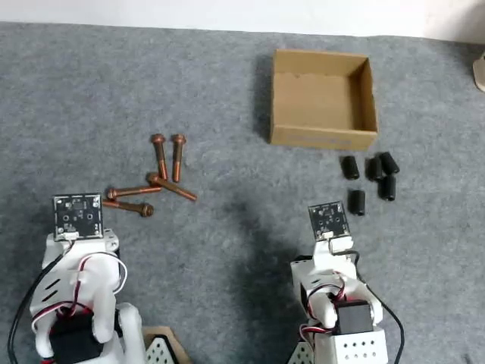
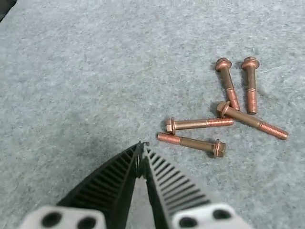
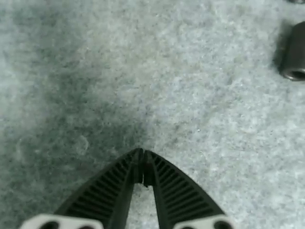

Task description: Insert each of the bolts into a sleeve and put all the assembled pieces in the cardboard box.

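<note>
Five copper bolts [image 1: 170, 186] lie loose in a cluster left of the desk's [image 1: 227, 250] centre. Five black sleeves [image 1: 375, 168] sit grouped toward the right edge, just on the near side of the cardboard box [image 1: 322, 138]. The box stands open-topped toward the far edge, its inner floor fully exposed. Left tool [image 2: 142, 149] and right tool [image 3: 142, 155], by the near edge, each have their tips pressed together, gripping nothing.

Soft even light over the worktop [image 1: 212, 76]. The box [image 1: 322, 136] throws a faint shadow toward the left edge. Dim shadow blotch mid-worktop, showing to the left of the right hand [image 3: 143, 153].
</note>
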